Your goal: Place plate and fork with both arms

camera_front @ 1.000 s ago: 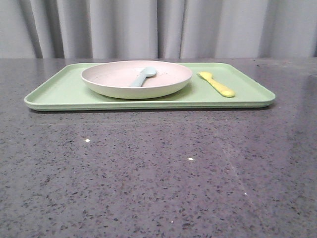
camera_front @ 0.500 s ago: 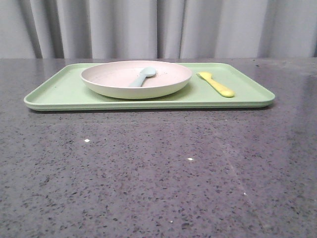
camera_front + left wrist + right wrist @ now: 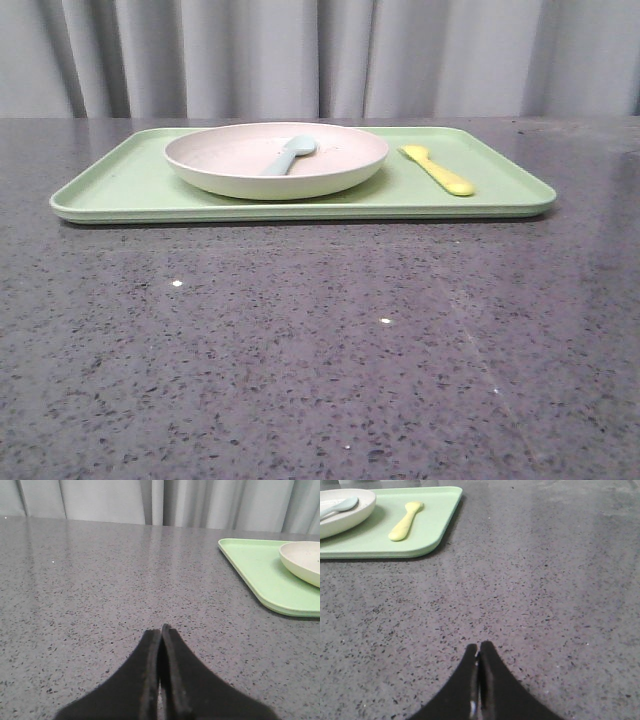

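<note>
Nearest, each wrist view shows black tapered fingers pressed together, holding nothing: the left gripper (image 3: 161, 630) and right gripper (image 3: 479, 647) above the speckled grey stone table (image 3: 320, 340). Neither shows in the front view. Farther back lies a flat, matte green tray (image 3: 130, 185) with rounded corners. On it sits the round, shallow plate (image 3: 277, 160), a pale blue spoon (image 3: 290, 154) resting inside. The yellow fork (image 3: 437, 169) lies beside the plate, tines away, handle toward the front right. Pleated curtains (image 3: 320, 55) hang behind.
</note>
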